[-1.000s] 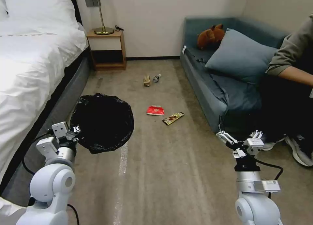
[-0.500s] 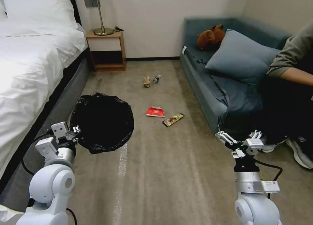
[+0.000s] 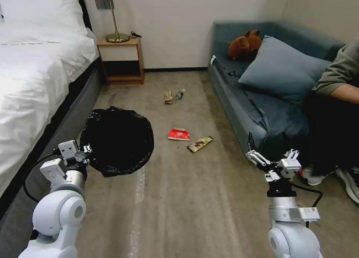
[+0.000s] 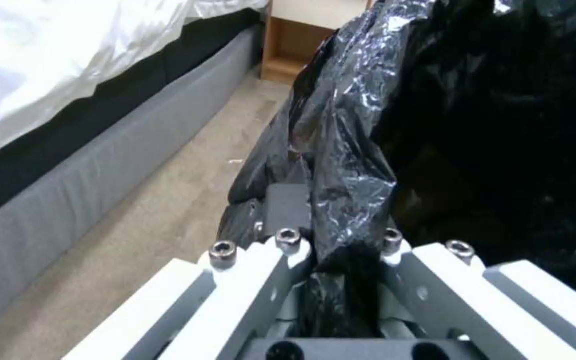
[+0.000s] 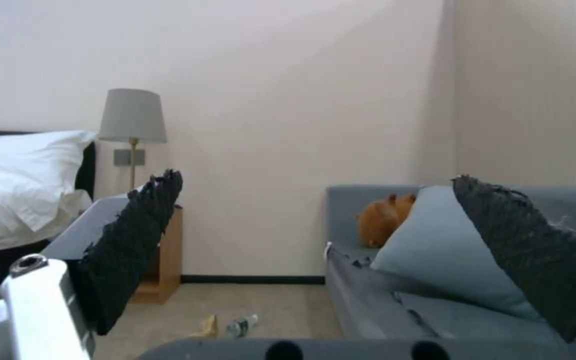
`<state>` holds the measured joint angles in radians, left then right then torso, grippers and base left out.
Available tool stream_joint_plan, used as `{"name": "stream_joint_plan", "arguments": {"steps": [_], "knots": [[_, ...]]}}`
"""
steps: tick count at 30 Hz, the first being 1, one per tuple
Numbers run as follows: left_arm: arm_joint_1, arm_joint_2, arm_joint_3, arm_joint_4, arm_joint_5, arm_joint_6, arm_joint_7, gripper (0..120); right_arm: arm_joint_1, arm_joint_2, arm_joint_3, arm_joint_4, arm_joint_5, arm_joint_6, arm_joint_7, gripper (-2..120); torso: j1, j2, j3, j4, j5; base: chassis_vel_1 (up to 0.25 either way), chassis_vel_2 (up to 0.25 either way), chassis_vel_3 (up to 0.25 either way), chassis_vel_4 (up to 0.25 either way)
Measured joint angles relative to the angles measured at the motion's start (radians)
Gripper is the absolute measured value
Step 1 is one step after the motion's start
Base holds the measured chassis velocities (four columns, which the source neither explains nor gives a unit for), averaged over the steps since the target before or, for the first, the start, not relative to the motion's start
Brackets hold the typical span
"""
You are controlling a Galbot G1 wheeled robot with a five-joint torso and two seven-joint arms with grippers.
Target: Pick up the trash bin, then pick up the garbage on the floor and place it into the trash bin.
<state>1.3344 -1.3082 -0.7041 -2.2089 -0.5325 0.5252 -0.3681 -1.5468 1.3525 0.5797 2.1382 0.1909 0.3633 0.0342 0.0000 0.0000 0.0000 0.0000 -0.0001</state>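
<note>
The trash bin (image 3: 116, 140), lined with a glossy black bag (image 4: 368, 125), hangs just above the carpet beside the bed. My left gripper (image 3: 85, 151) is shut on its near rim, and the bag's folds are pinched between the fingers (image 4: 288, 245). My right gripper (image 3: 272, 154) hovers open and holds nothing, close to the sofa's front corner; its dark pads (image 5: 135, 250) stand wide apart. The garbage lies on the floor ahead: a red snack packet (image 3: 178, 134), a yellow-brown bar wrapper (image 3: 200, 143), a tan paper piece (image 3: 168, 97) (image 5: 205, 327) and a small clear bottle (image 3: 180, 94) (image 5: 241, 326).
A white bed (image 3: 33, 82) runs along the left. A nightstand (image 3: 120, 59) with a lamp stands at the back wall. On the right, a blue sofa (image 3: 232, 100) holds a pillow (image 3: 284, 69) and a brown plush toy (image 3: 245, 43). A seated person's legs (image 3: 329, 138) are close to my right arm.
The whole head view has shifted, so the camera moved slightly forward; the litter sits a little lower in the picture. Both grippers keep their pose, and the left still holds the bin.
</note>
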Motion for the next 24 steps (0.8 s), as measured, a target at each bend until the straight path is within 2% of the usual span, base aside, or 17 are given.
{"name": "stream_joint_plan", "arguments": {"steps": [24], "knots": [[0.018,-0.009,-0.031,-0.004,0.006,-0.018,0.01,4,-0.013,0.003,-0.001,0.002,-0.017,0.009,-0.014,100,0.0,0.0,0.0,-0.0001,0.0001,-0.146,0.145,0.148,-0.147]]}}
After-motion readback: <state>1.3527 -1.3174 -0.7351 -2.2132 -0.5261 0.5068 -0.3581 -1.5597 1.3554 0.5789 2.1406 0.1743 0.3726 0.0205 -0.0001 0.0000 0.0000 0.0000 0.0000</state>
